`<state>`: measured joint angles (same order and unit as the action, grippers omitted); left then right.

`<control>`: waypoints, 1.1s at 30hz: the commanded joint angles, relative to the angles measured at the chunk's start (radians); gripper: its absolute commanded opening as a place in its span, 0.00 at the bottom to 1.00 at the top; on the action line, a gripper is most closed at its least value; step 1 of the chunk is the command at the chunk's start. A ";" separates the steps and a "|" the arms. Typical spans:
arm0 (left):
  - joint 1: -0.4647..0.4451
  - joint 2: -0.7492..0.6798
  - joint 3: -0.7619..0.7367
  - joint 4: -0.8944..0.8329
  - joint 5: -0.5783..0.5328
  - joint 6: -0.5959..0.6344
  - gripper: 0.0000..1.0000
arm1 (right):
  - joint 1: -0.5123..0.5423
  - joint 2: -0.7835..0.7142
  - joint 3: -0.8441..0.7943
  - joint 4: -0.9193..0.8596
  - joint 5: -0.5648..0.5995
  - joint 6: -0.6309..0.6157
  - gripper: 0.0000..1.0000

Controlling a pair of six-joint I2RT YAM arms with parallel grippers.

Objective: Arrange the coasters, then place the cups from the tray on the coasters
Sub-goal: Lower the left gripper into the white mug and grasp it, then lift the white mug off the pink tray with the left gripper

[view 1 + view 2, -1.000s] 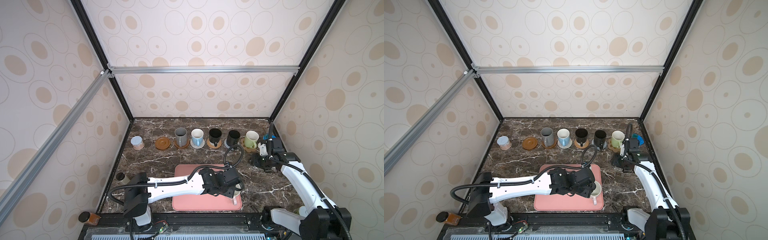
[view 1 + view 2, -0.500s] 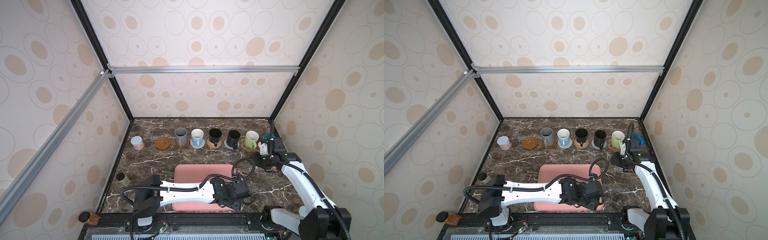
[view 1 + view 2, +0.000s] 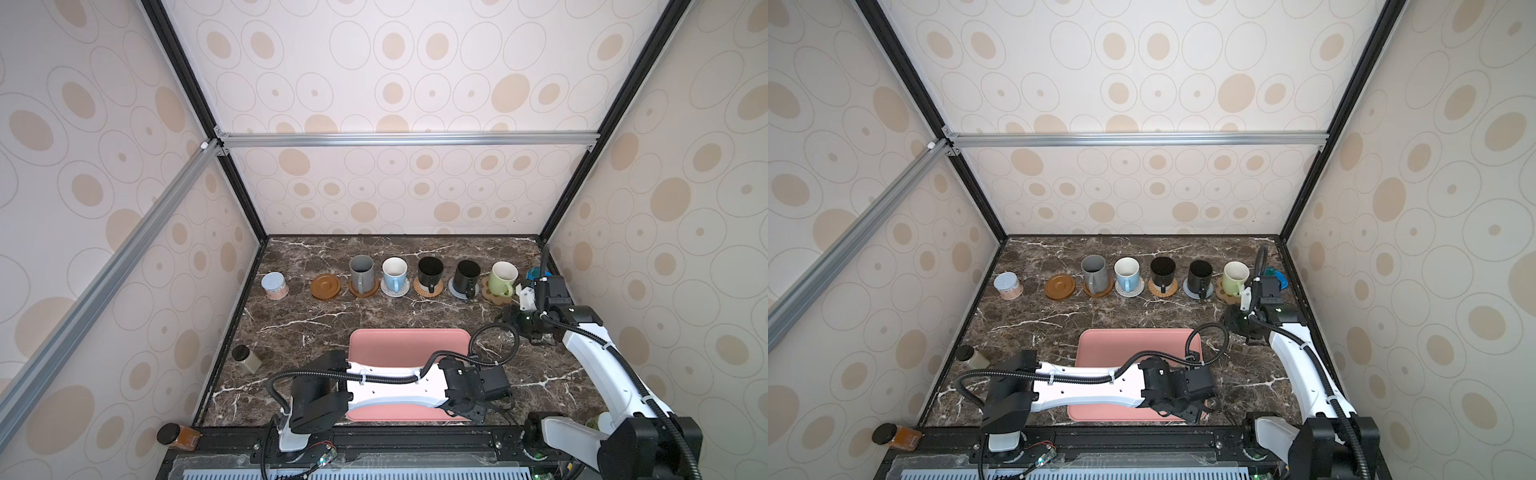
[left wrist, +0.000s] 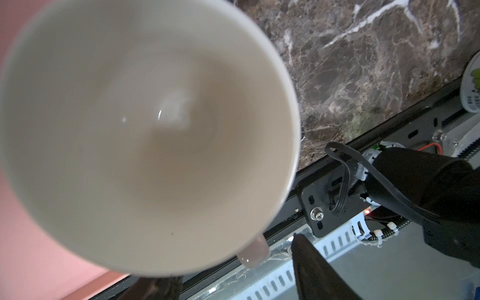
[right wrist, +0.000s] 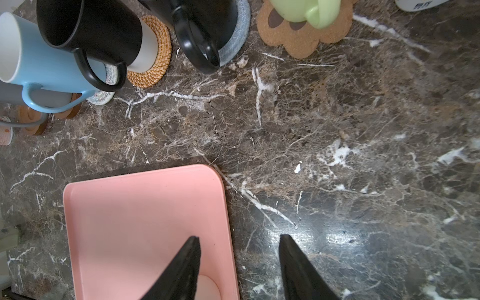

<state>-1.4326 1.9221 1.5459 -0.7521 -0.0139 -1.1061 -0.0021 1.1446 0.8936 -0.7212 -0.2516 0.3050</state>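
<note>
Left wrist view: the white cup with pink handle (image 4: 145,130) is seen from above and fills most of the frame, over the near right corner of the tray (image 4: 18,233); whether it is standing or lifted cannot be told.
Left gripper (image 3: 494,405): one finger (image 4: 311,270) is shown just beside the pink handle, not touching it; the other is hidden by the cup, so spread or pinching cannot be told.
Right gripper (image 5: 238,236): spread and empty, held near the tray's far right corner.
Far row: five cups are seated on coasters; only the brown wooden disc (image 3: 325,286), at the left end, is bare.
Step judged: the last cup is to be gripped and carried to that disc.
Advice: a firm hold should be confirmed before any lift. The cup should be kept upright, raised clear of the grey cup (image 3: 361,270) beside the disc, and lowered centred.
</note>
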 commanded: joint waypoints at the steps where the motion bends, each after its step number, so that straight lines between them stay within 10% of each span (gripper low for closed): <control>1: -0.009 0.013 0.043 -0.080 -0.053 -0.036 0.66 | -0.007 -0.019 -0.012 -0.014 -0.001 -0.012 0.53; 33: -0.002 0.003 0.002 -0.053 -0.164 0.015 0.52 | -0.008 0.007 -0.004 -0.027 0.003 -0.013 0.53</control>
<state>-1.4326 1.9091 1.5120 -0.7994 -0.1371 -1.1164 -0.0021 1.1446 0.8917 -0.7261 -0.2523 0.3046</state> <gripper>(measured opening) 0.531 0.527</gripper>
